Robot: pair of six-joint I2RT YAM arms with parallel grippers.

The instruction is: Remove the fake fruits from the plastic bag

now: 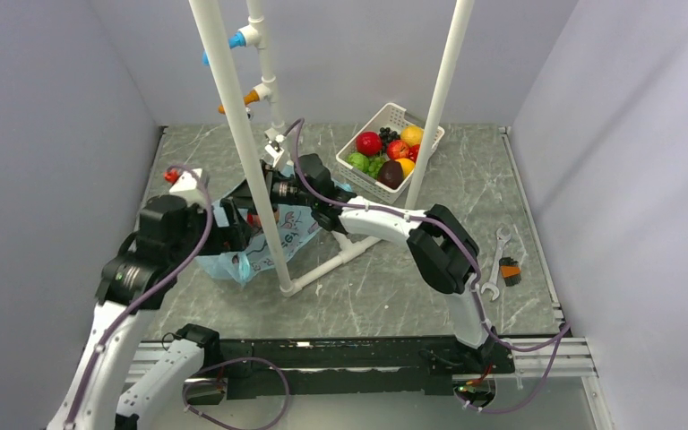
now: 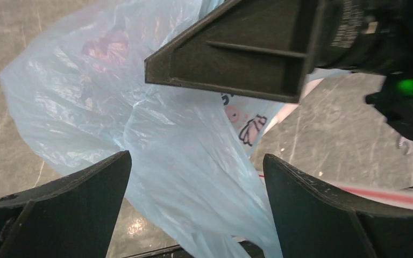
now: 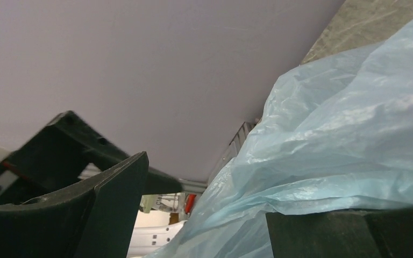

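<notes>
Between the spread fingers of the left gripper [image 2: 196,161], which was released and gripped nothing, was the plastic bag [image 2: 86,107], light blue and crinkled. Its film passed close by the left finger, and I cannot tell if it touched. On the light blue film of the bag showed a cartoon print [image 2: 247,124] in pink and black; the small black marks beside it could not be read. A reddish patch [image 2: 105,45] showed through the film, too blurred to name. Just above, one dark finger [image 2: 231,54] of the right gripper [image 3: 207,188] reached over the bag. That gripper also stood with its jaws apart, and the film lay over its lower finger and filled only part of the gap. Under the bag was the grey marbled table [image 1: 394,278], and a white pipe frame [image 1: 233,107] rose in front of the bag. Well apart, at the far side, a white slotted basket [image 1: 385,115] held fake fruits [image 1: 369,143]: red, orange-yellow, green and dark. Near the right edge lay a wrench [image 1: 497,260].
</notes>
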